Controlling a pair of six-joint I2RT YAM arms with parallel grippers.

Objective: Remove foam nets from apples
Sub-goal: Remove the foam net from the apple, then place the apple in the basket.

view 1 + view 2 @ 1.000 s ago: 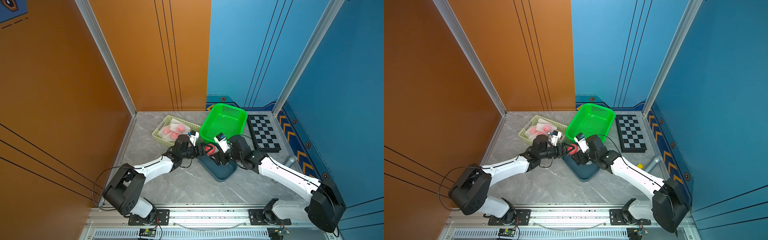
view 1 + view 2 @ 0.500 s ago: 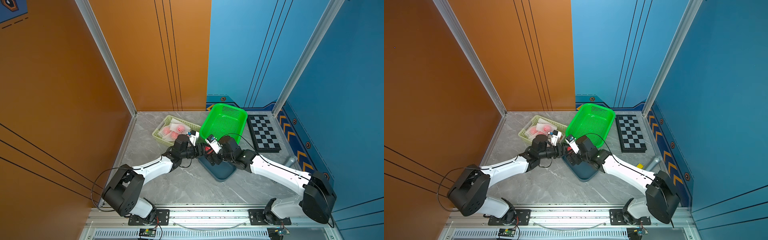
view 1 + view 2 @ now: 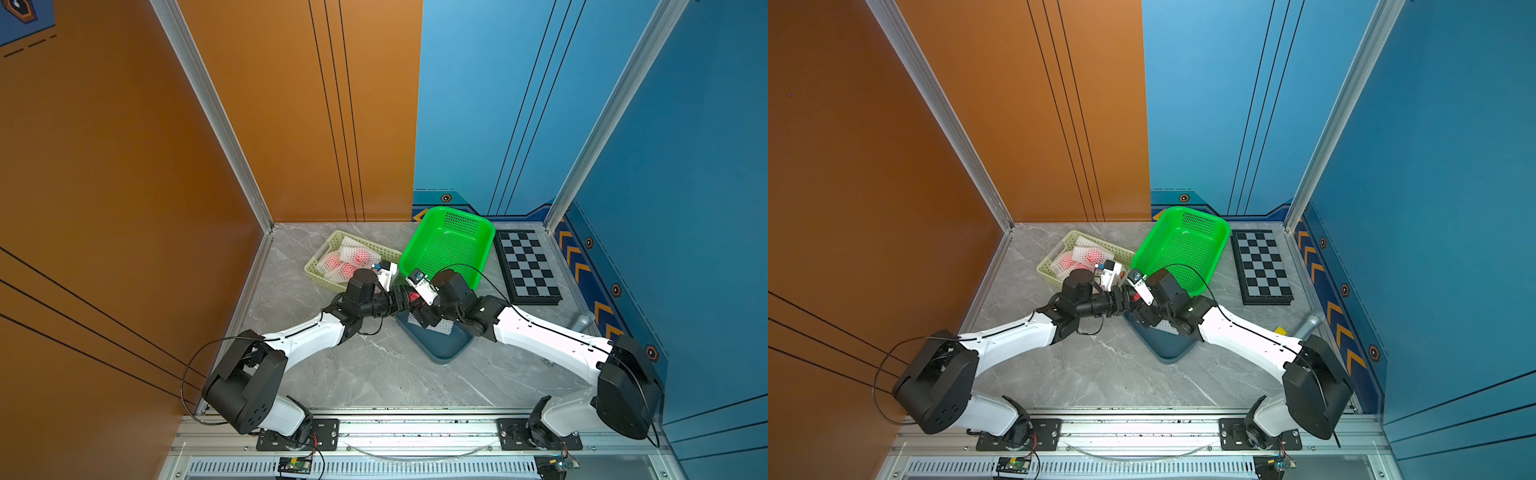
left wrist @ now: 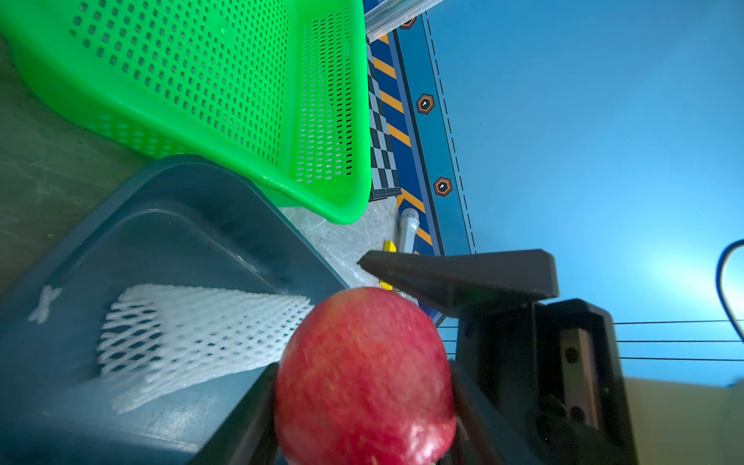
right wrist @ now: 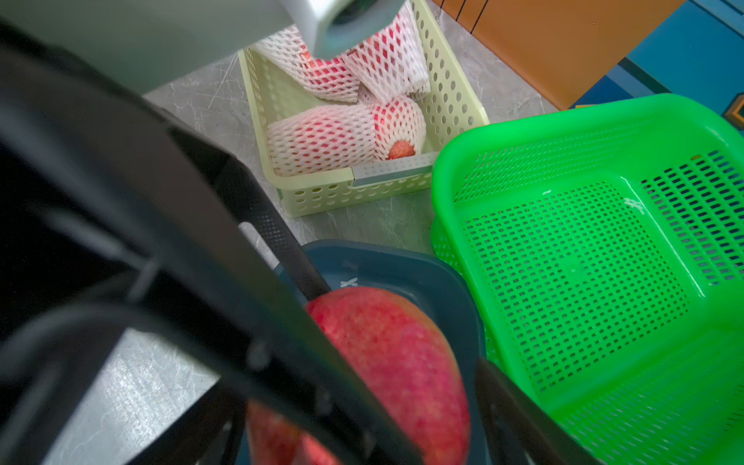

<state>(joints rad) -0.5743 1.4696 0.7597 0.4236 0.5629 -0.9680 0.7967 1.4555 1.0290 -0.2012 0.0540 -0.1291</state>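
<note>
A bare red apple (image 4: 364,374) sits between the fingers of my left gripper (image 3: 404,300), which is shut on it above the dark teal tray (image 3: 446,351). My right gripper (image 3: 419,306) faces it from the other side, jaws open and straddling the same apple (image 5: 394,362). One right finger (image 5: 507,406) stands a small gap off the fruit; the other is hidden behind the left gripper. An empty white foam net (image 4: 193,334) lies flat in the tray. Several apples in foam nets (image 5: 342,137) fill the pale yellow basket (image 3: 328,276).
The green basket (image 3: 457,210) leans just behind the tray, close to both grippers. A folded chessboard (image 3: 525,266) lies to its right. A silver cylinder (image 3: 582,322) rests by the right wall. Orange and blue walls enclose the floor.
My right gripper has moved left, in toward the left gripper, and its jaws now stand around the apple. The left arm has stayed put with the apple.
</note>
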